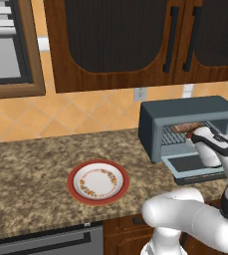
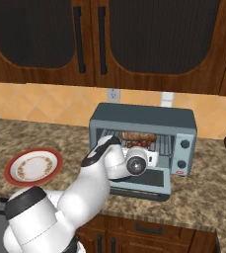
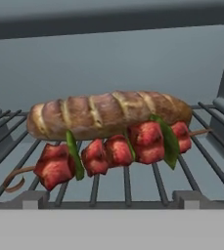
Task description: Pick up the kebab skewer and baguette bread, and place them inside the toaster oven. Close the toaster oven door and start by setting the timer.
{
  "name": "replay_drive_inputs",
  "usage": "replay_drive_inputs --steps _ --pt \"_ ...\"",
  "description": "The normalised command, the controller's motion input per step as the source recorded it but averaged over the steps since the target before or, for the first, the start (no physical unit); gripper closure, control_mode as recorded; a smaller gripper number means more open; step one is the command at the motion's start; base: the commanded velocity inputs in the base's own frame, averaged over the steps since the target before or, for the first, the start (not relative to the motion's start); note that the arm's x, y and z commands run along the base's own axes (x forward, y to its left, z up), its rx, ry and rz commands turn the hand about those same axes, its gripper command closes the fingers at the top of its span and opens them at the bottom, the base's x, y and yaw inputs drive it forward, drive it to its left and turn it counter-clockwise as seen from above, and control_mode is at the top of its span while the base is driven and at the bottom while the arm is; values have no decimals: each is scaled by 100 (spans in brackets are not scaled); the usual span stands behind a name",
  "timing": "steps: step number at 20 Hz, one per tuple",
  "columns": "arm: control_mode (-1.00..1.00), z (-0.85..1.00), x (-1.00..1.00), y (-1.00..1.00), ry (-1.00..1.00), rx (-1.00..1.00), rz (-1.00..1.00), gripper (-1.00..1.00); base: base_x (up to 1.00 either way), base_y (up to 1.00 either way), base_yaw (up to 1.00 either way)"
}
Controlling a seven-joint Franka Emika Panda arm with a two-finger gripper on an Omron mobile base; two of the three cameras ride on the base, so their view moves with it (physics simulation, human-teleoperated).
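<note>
the blue-grey metal toaster oven [image 2: 143, 118] sat on the speckled brown granite counter [image 1: 31, 169], at 3 o'clock in the left base view and near centre in the right base view. its grey-framed drop-down toaster oven door [image 2: 145, 181] with dark glass lay fully open, flat toward the robot.

the short brown scored baguette bread [image 3: 106, 114] lay lengthwise on the wire rack [image 3: 128, 188] inside the oven cavity. the kebab skewer [image 3: 116, 149], a thin stick with red meat chunks and green pepper slivers, lay on the same rack at the loaf's 6 o'clock in the hand view, touching or just against its front edge, stick ends poking out at 9 and 3 o'clock. both also showed through the oven opening in the right base view, loaf [image 2: 138, 136] behind, skewer [image 2: 138, 144] in front.

the white arm's hand hung over the open door right at the oven mouth. the claw stood spread wide with nothing between its fingers; the fingertips were visible at the bottom edge of the hand view.

the round white plate with red rim and floral band [image 1: 98, 182] sat on the counter well apart from the oven, at its 9 o'clock. knob panel [image 2: 184, 153] was at the oven's right side.
</note>
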Motion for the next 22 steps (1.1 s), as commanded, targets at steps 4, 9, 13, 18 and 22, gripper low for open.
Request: replay_drive_inputs --steps 4,9,13,18,22 --pt "-100 0 -16 0 0 0 0 -100 0 0 0" --pt "-100 11 -39 -3 0 0 0 -100 0 0 0" --pt "-100 30 -25 -23 1 0 0 -100 0 0 0" --pt "-100 23 -43 -35 0 0 0 -100 0 0 0" --pt "-100 9 -61 -27 2 0 0 -100 0 0 0"
